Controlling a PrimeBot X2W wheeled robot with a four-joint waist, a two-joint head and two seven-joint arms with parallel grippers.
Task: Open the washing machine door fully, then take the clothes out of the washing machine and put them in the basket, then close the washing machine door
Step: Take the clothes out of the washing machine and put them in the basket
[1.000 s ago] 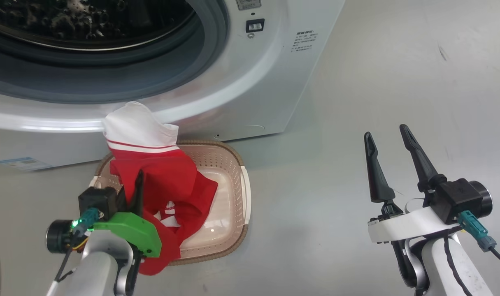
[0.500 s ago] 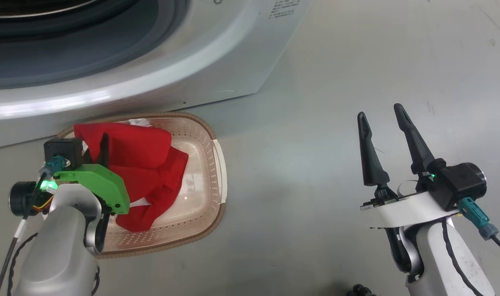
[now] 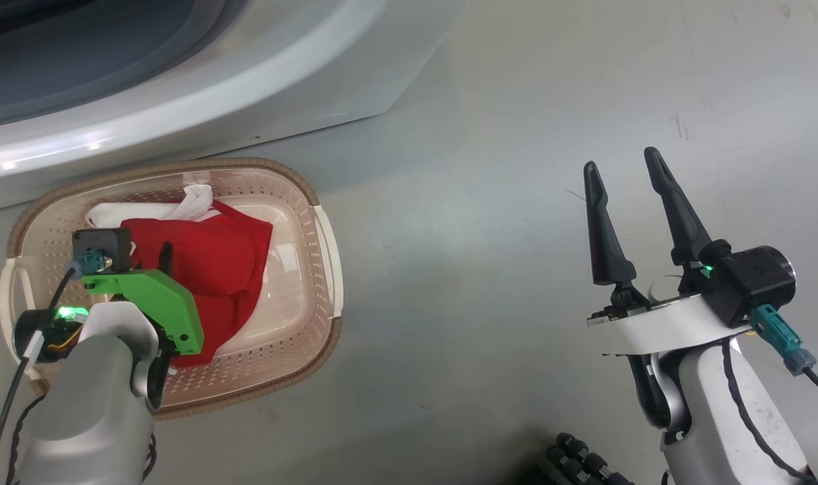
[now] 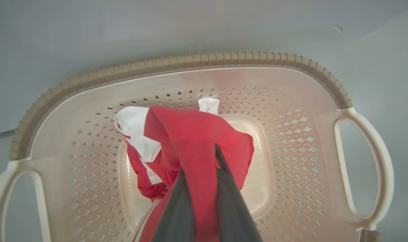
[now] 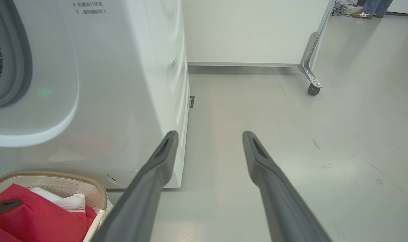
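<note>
At the lower left of the head view, the left end effector (image 3: 163, 256) reaches down into the basket (image 3: 299, 185), clenched on the clothes (image 3: 220, 256). The red cloth lies bunched across the basket's bottom, with a white part at its far edge. The basket stands on the floor (image 3: 489, 269) just in front of the washing machine (image 3: 247, 87). At the right, well apart from the basket, the right end effector (image 3: 621, 165) hangs over the floor, released, its two prongs spread wide.

In the left wrist view, the left end effector (image 4: 200, 161) pinches a fold of the clothes (image 4: 190, 134) between its dark fingers (image 4: 177, 208). The rest of the cloth drops from the tips to the basket bottom, white trim to the left. The ribbed brown rim of the basket (image 4: 177, 62) curves along the far side, with a handle at each end.

In the right wrist view, the right end effector (image 5: 209, 134) points along the floor beside the washing machine (image 5: 123, 84). At the near left the basket (image 5: 56, 174) holds the clothes (image 5: 39, 215). Two short lines of small dark print (image 5: 89, 8) sit high on the machine's front, too small to read. Far off stand a white panel (image 5: 251, 30) on a castor (image 5: 313, 89) and a person's shoes (image 5: 361, 15).
</note>
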